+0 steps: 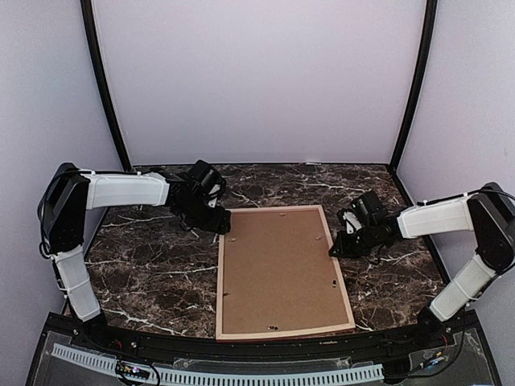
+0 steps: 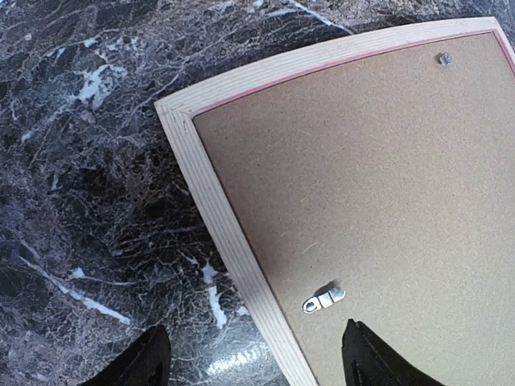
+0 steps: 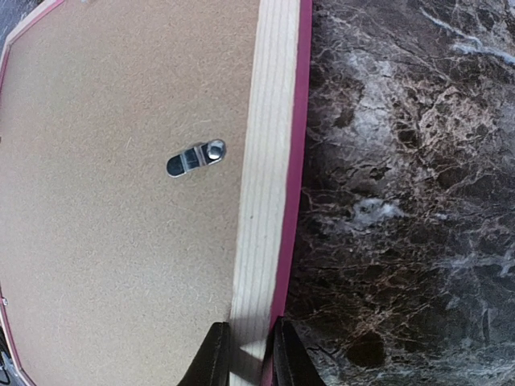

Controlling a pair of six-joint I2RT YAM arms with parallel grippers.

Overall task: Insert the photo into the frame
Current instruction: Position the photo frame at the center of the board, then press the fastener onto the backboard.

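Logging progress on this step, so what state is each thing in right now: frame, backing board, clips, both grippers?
frame: lying face down on the table, back up.
backing board: seated in the frame.
clip: flat on the board, short of the rail.
left gripper: open, above the frame's far corner, holding nothing.
right gripper: closed on the frame's right rail.
photo: not in view.

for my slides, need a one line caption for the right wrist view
Right gripper closed on a rail of the frame, brown backing board and metal clip beside it, marble table beyond.
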